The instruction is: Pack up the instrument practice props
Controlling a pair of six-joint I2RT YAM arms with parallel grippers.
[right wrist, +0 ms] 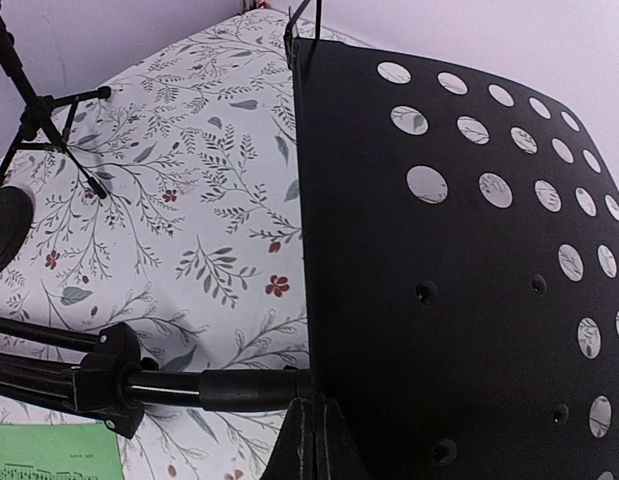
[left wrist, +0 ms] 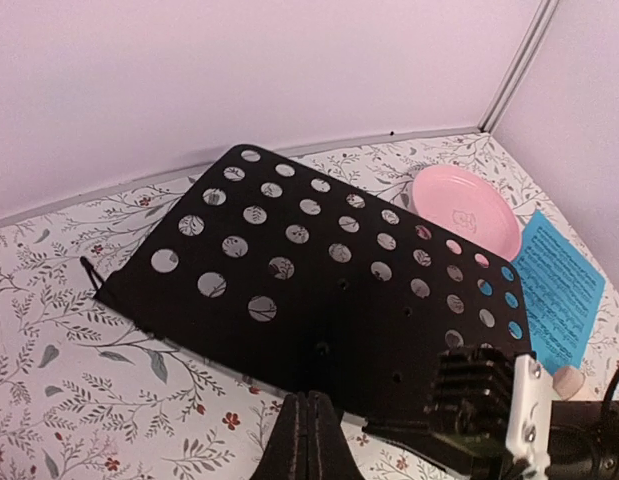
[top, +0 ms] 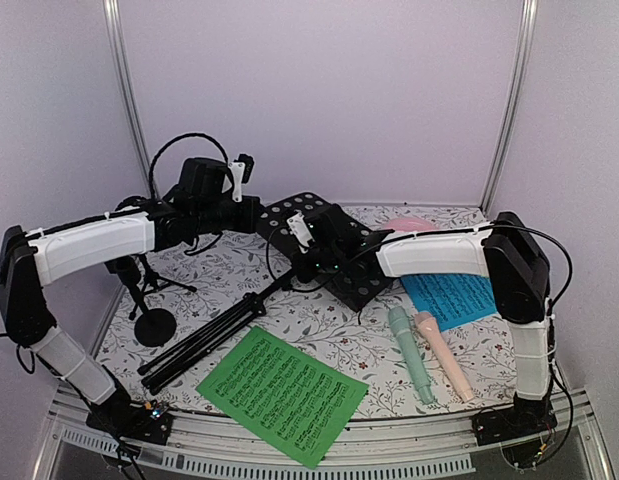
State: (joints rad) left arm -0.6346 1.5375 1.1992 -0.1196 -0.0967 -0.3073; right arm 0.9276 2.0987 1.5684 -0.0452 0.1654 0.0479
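Note:
The black perforated music desk point(top: 287, 213) is tilted up at mid-table, joined to its folded tripod point(top: 204, 340). My left gripper point(top: 253, 214) is shut on nothing. My right gripper point(top: 307, 268) is shut on the desk's edge beside the pole joint point(right wrist: 314, 402). The mint-green microphone point(top: 411, 355) and pale-pink microphone point(top: 444, 355) lie side by side at the front right. The green sheet point(top: 282, 393) lies at the front, and the blue sheet point(top: 451, 297) lies under my right arm. A round-base mic support point(top: 154, 325) and a small tripod support point(top: 149, 280) stand at the left.
A round pink dish point(top: 409, 224) sits at the back right, just behind the desk, and also shows in the left wrist view point(left wrist: 464, 208). Walls close the back and both sides. A metal rail runs along the front edge point(top: 319, 462).

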